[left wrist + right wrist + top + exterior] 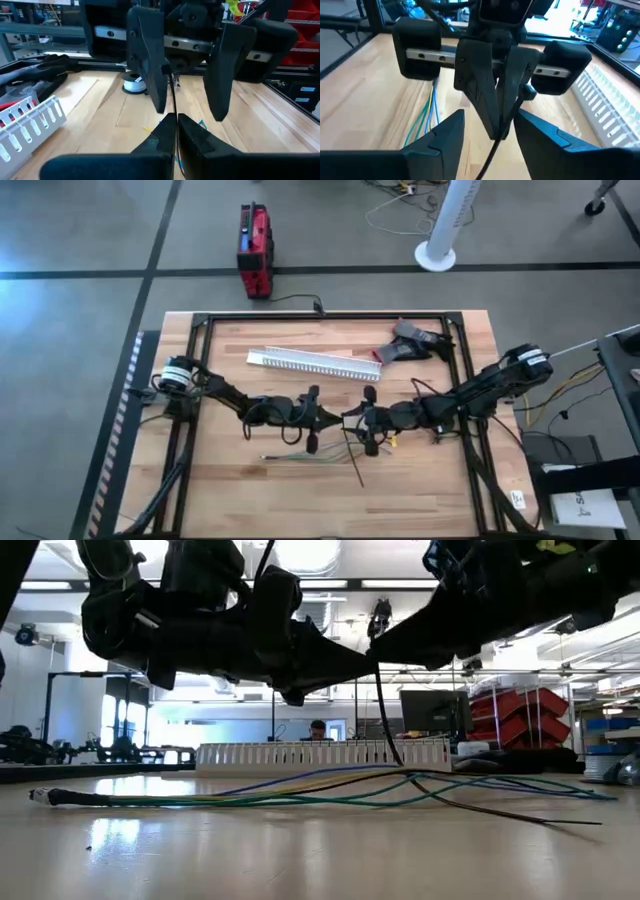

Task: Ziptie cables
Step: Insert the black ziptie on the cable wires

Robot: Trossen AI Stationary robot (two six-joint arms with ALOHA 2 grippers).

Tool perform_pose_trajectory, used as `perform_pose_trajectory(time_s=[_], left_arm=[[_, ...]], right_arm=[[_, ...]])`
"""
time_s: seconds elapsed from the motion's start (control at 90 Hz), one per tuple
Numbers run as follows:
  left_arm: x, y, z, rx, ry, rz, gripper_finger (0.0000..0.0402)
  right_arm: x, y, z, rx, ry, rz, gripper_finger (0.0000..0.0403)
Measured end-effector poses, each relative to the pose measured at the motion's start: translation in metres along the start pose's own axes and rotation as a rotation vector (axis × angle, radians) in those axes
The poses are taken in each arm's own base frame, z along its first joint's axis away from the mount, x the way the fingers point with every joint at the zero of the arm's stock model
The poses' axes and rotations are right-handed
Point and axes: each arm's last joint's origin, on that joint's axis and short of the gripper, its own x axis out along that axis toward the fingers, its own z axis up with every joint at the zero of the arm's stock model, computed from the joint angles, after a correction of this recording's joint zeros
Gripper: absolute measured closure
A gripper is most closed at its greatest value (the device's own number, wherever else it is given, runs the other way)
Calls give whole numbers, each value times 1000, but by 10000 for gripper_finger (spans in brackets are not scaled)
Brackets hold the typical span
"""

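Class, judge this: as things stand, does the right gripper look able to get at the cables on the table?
Probably not directly: the right gripper is open around the left gripper, which is shut on the ziptie. The cables lie below, uncovered.

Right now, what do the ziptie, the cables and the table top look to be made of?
The ziptie, pinched in the left gripper: black plastic, by its thin stiff strip. The cables: thin wires in coloured, probably plastic, insulation, lying limp. The table top: pale wood, showing plank seams and grain.
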Motion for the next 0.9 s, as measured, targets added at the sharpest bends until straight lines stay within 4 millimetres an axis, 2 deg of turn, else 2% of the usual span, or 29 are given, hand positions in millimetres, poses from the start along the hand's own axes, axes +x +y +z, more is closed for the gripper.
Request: perform_pose_trajectory(time_s=[0.089,0.222,0.267,0.711,0.9], left_arm=[[0,0,-2,12,22,-1,402],[0,0,-7,34,70,-8,394],[0,0,-8,36,79,-8,389],[-6,-2,12,132,21,-58,315],[-8,-3,11,134,28,-67,300]], right_arm=[[1,0,-1,0,-1,0,298],[1,0,0,-1,-6,0,381],[1,0,0,-3,-6,0,393],[3,2,-7,-52,33,5,402],[3,2,-9,-59,46,4,403]])
